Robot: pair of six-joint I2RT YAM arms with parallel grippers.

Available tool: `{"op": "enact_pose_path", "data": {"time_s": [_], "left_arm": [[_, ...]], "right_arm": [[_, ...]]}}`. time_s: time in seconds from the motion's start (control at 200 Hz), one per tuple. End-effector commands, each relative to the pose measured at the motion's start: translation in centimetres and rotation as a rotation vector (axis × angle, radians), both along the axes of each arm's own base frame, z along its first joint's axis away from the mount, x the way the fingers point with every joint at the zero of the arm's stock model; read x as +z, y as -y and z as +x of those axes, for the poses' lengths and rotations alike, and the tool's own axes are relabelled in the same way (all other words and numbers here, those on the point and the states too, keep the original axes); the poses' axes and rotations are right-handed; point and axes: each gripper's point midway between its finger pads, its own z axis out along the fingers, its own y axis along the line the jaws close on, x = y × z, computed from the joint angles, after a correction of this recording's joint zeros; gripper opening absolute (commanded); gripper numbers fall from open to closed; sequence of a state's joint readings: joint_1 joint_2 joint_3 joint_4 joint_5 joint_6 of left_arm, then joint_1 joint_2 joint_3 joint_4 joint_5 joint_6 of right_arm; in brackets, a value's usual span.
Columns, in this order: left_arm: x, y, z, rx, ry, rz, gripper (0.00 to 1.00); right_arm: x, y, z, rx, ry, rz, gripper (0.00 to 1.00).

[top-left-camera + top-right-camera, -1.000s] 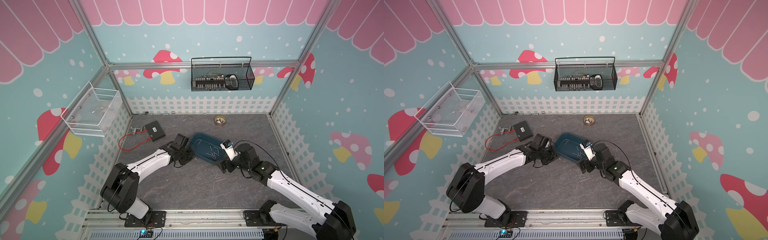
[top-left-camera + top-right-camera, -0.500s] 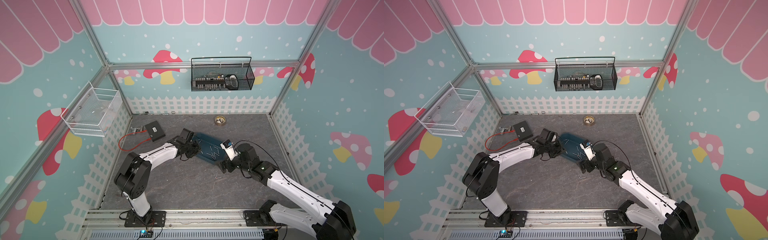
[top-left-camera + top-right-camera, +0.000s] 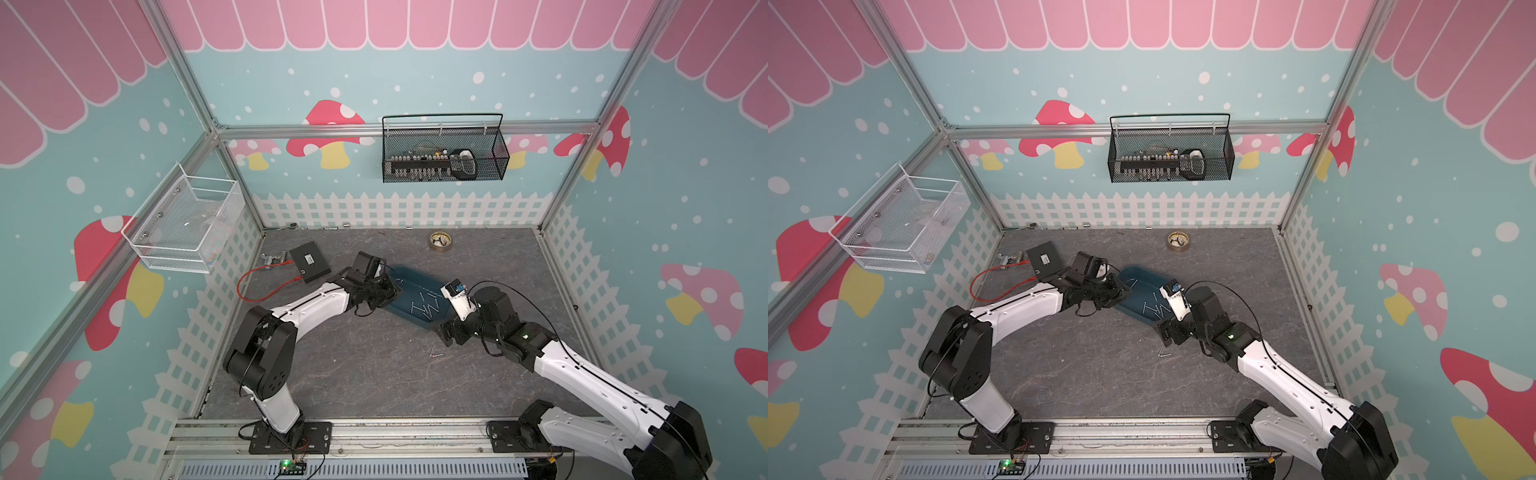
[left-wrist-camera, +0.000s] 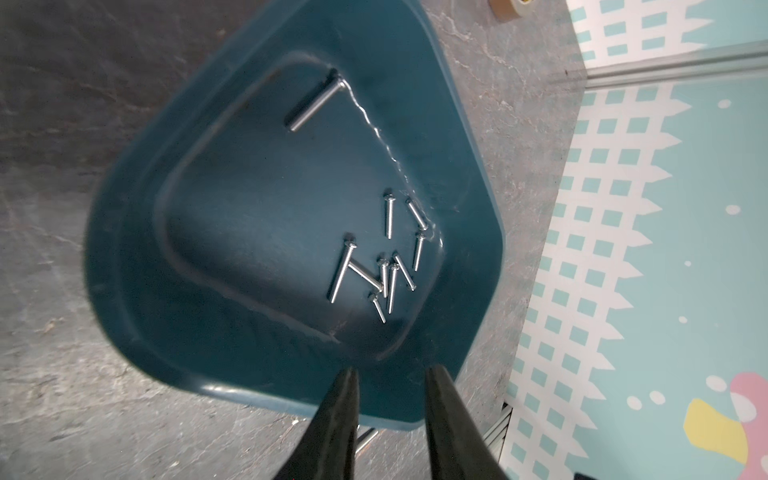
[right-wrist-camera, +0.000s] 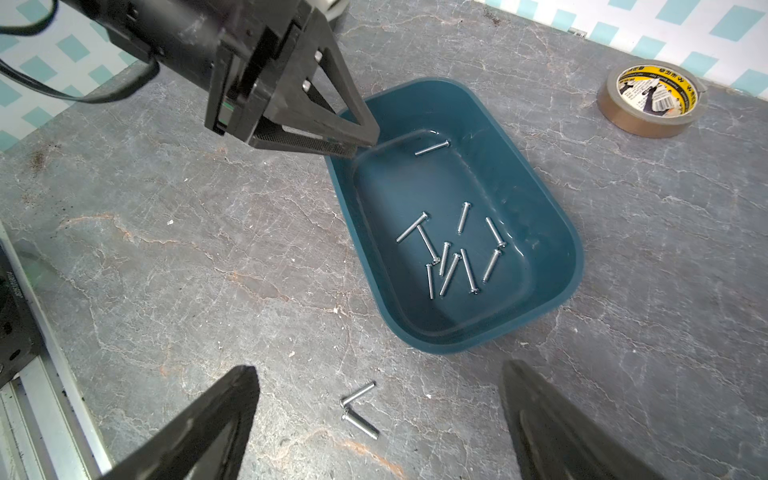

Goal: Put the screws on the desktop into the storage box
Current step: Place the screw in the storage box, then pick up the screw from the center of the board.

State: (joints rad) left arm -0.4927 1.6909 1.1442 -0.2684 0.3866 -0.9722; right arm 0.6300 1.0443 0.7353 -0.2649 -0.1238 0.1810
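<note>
left end effector (image 4: 390,374): you just swung it over the storage box (image 5: 457,343), now parted and empty
right end effector (image 5: 380,370): spread wide, empty
screws (image 5: 449,274): ten or so in the box, two loose screws (image 5: 358,393) on the worktop (image 5: 208,232), yours next

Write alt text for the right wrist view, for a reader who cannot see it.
A teal storage box on the grey desktop holds a scatter of silvery screws, while two loose screws lie on the desktop just outside it, framed by the wide-open right gripper. The left gripper hangs over one end of the box; a tape roll sits beyond.
</note>
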Motion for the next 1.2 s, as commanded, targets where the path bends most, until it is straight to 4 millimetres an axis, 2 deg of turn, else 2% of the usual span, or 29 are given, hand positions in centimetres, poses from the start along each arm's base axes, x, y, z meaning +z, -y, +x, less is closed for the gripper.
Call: {"op": "enact_pose_path", "data": {"time_s": [0.0, 0.25, 0.5, 0.721, 0.776, 1.016, 1.196], "left_arm": [[2.6, 0.0, -0.7, -0.100, 0.125, -0.002, 0.32], [4.9, -0.5, -2.3, -0.219, 0.248, 0.012, 0.34], [4.7, -2.5, -3.9, -0.303, 0.335, 0.139, 0.42], [5.7, -2.9, -5.8, -0.411, 0.440, 0.155, 0.46], [6.3, -2.5, -6.7, -0.477, 0.487, 0.139, 0.48], [8.1, -2.7, -8.0, -0.577, 0.634, 0.168, 0.50], [7.0, -3.0, -8.8, -0.649, 0.651, 0.206, 0.51]], "right_arm": [[-0.4, 0.0, -0.2, 0.000, -0.010, -0.005, 0.96], [-0.6, -0.1, -0.2, 0.004, -0.019, -0.010, 0.96], [-0.5, -0.4, -0.5, 0.025, -0.029, -0.002, 0.96], [-0.6, -0.1, -0.4, -0.006, -0.067, -0.013, 0.96], [-1.0, -0.2, -0.5, -0.012, -0.092, -0.010, 0.96], [-3.6, 0.7, -1.0, -0.090, -0.201, -0.061, 0.96], [-6.1, 1.2, -2.4, -0.121, -0.298, -0.121, 0.94]]}}
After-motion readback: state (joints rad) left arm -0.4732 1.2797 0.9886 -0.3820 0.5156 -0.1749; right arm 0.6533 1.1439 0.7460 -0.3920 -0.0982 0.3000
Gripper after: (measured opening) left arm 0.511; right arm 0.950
